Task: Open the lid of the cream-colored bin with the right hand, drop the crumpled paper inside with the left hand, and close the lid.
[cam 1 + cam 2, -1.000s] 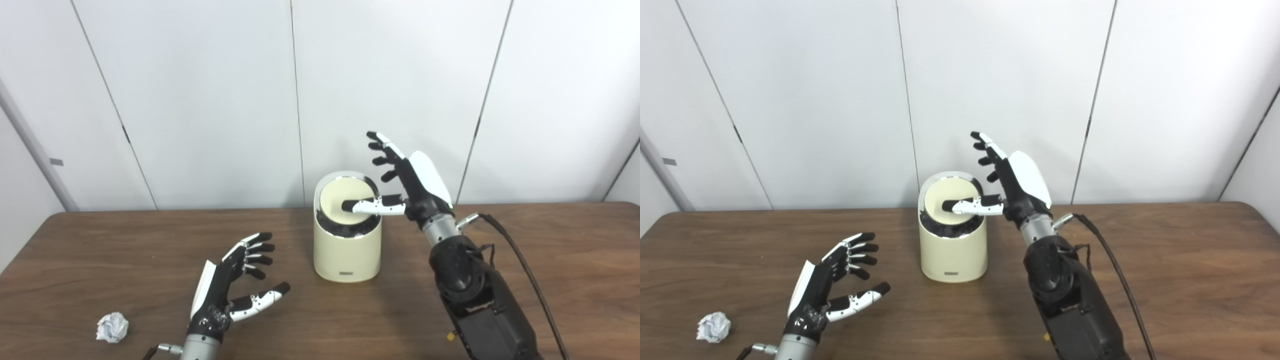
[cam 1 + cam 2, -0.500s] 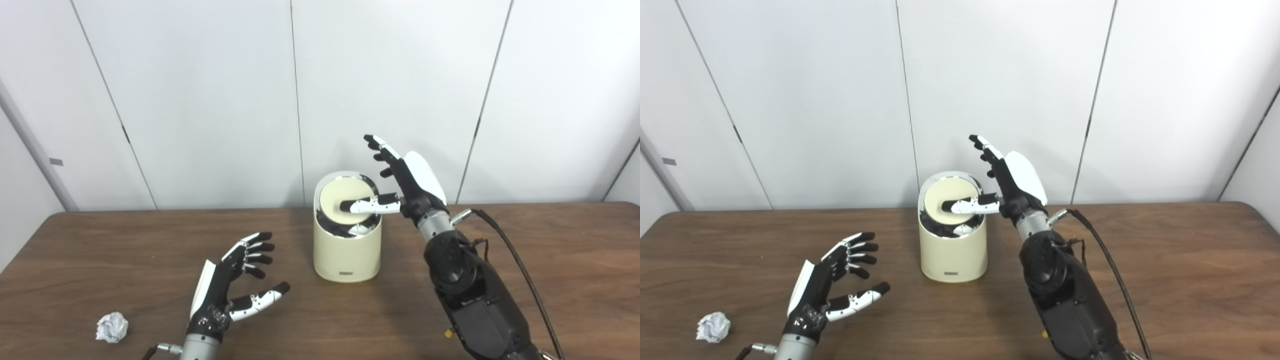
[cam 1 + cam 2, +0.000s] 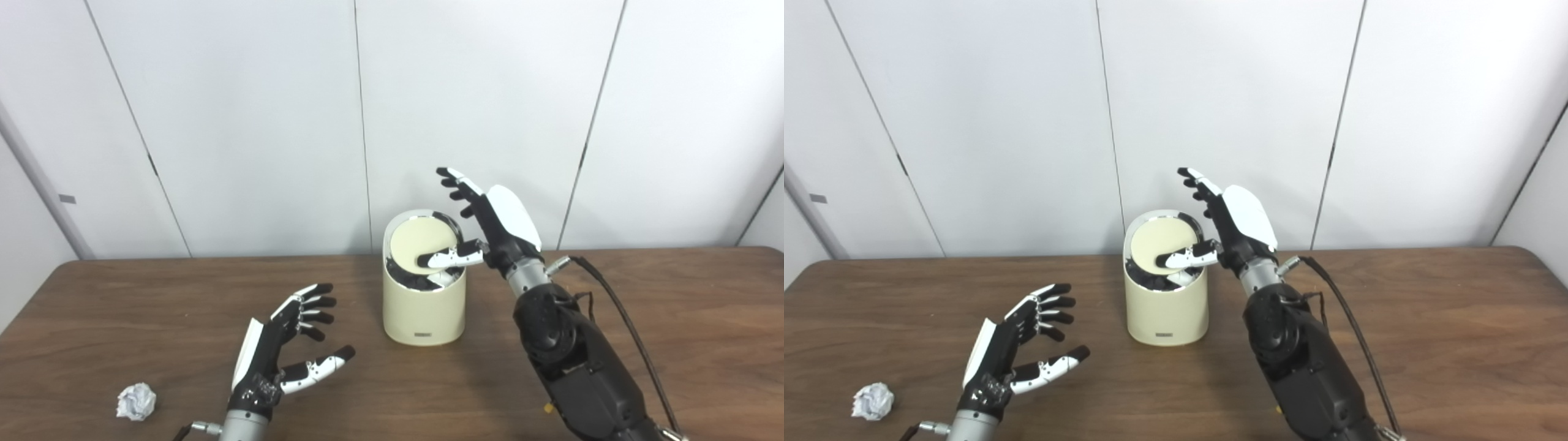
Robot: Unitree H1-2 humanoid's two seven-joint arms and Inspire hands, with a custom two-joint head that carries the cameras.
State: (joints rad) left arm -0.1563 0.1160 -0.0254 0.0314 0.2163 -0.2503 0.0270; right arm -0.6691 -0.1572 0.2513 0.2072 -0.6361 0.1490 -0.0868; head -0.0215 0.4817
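The cream-colored bin point(image 3: 424, 312) stands at the middle of the table. Its round lid point(image 3: 422, 242) is shut, with a shiny rim that looks dark at the front. My right hand point(image 3: 490, 226) is open beside the bin's upper right, with its thumb pressing down on the lid's front edge. The crumpled paper point(image 3: 136, 402) lies at the front left of the table. My left hand point(image 3: 285, 352) is open and empty, hovering between the paper and the bin. It also shows in the right eye view point(image 3: 1020, 349).
The brown wooden table point(image 3: 674, 318) runs across the view, with white wall panels behind it. A black cable point(image 3: 618, 312) runs from my right wrist over the table's right side.
My right hand has moved left and lower, and its thumb has moved down toward the lid's front edge, but the lid has not visibly moved. The left hand and the paper have not moved.
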